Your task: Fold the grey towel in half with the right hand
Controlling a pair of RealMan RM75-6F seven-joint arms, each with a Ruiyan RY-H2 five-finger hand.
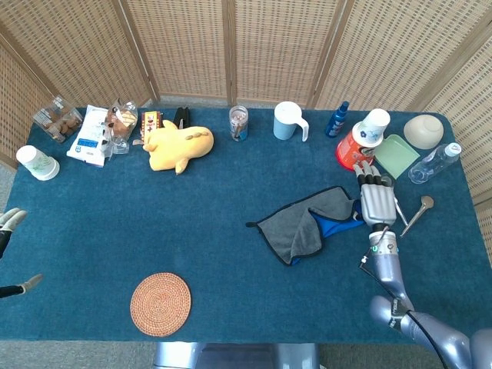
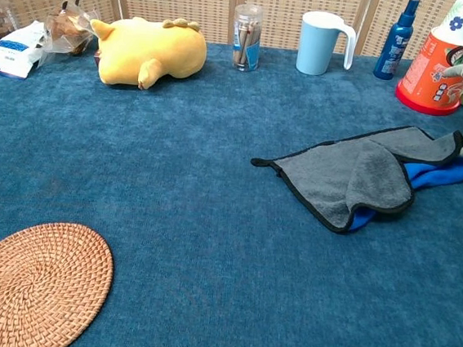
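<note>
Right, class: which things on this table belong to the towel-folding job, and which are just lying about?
Belong to the job:
grey towel, partly folded, blue side showing
right hand, at the towel's right end

Just lying about:
yellow plush toy
woven mat
light blue jug
blue spray bottle
orange cup
left hand, at the table's edge
</note>
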